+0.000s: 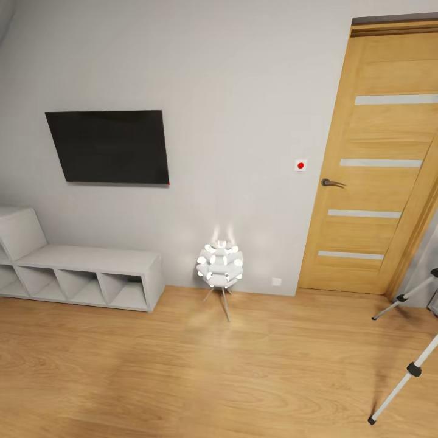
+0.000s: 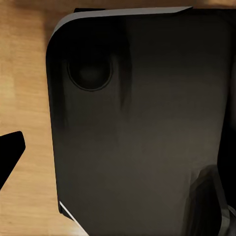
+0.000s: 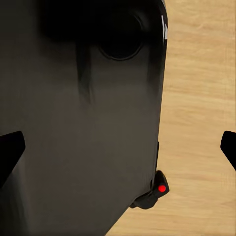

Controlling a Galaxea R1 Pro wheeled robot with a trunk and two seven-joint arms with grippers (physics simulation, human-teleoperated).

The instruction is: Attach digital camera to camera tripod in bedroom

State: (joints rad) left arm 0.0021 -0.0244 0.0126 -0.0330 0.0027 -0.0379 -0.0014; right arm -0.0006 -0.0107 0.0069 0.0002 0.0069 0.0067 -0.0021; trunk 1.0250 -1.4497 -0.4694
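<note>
A bedroom seen from the head camera: a grey wall (image 1: 243,91) rises over a wood plank floor (image 1: 182,377), largest of all in the frame. An oak door (image 1: 377,158) with four frosted stripes fills the right end of the wall, its dark handle (image 1: 332,182) on the left edge and a small white switch with a red dot (image 1: 300,165) on the wall just beside it. A black TV (image 1: 109,146) hangs on the wall's left half. Beneath it, white cube shelving (image 1: 85,274) stands on the floor against the wall, stepping up at the far left. Two silver legs of the tripod (image 1: 409,371) reach in from the right edge of the floor, black joints and feet visible, near the door's foot; its head is out of frame. A glowing white ball lamp (image 1: 220,265) on thin legs stands at the foot of the wall, between shelving and door.

At the wrists, each camera looks down past a large dark rounded robot body (image 2: 142,128) to the floor. The right hand (image 3: 123,147) shows both black fingertips spread wide apart, gripping nothing. Just beyond the body's edge, a small black part with a red dot (image 3: 156,191) pokes out, possibly the camera. Of the left hand, one fingertip (image 2: 11,152) shows, so its state cannot be told.
</note>
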